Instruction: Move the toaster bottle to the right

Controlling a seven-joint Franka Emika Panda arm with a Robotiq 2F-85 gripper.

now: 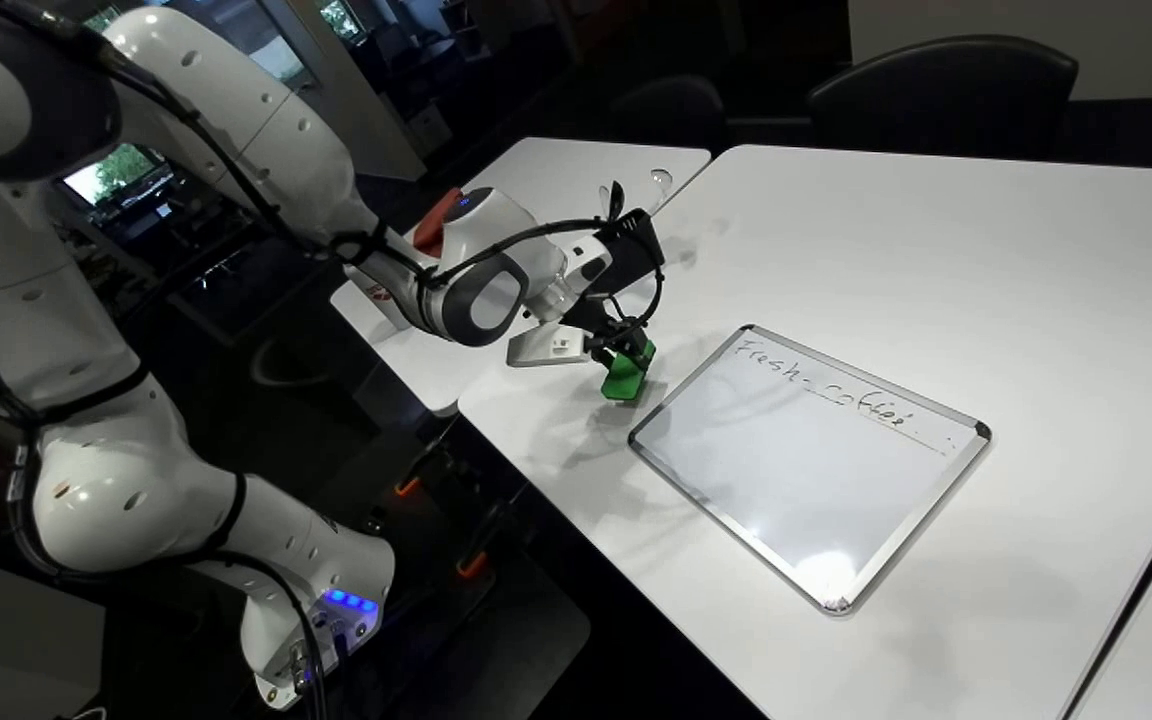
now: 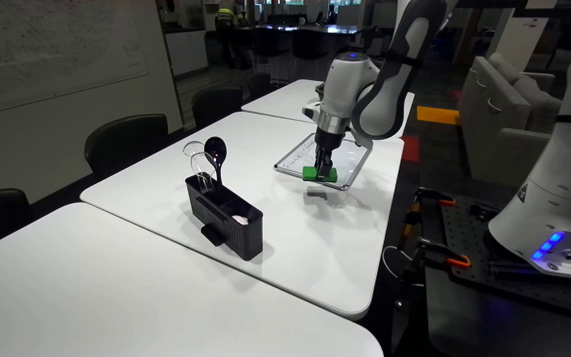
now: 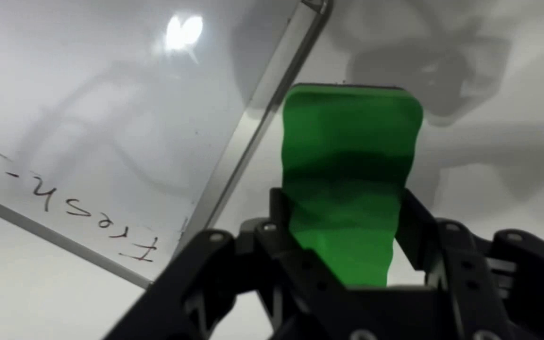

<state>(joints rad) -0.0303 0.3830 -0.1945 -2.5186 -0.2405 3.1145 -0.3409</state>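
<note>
No toaster or bottle shows in any view. A green block like a board eraser (image 3: 352,127) is between the fingers of my gripper (image 3: 343,194) in the wrist view, with both fingers against its sides. The green block also shows in both exterior views (image 1: 624,380) (image 2: 310,173). My gripper (image 1: 626,348) is shut on it and points down (image 2: 323,166). The block is above the table, with a shadow below it, beside the edge of a framed whiteboard (image 1: 796,490). The whiteboard has handwriting along one side and also shows in the wrist view (image 3: 111,104).
A black caddy (image 2: 226,220) with spoon-like utensils (image 2: 216,148) stands on the white table (image 2: 290,248). The utensils also show behind the wrist (image 1: 661,180). A dark bowl-like thing (image 2: 319,90) is on the far table. Dark chairs (image 1: 946,95) line the far side.
</note>
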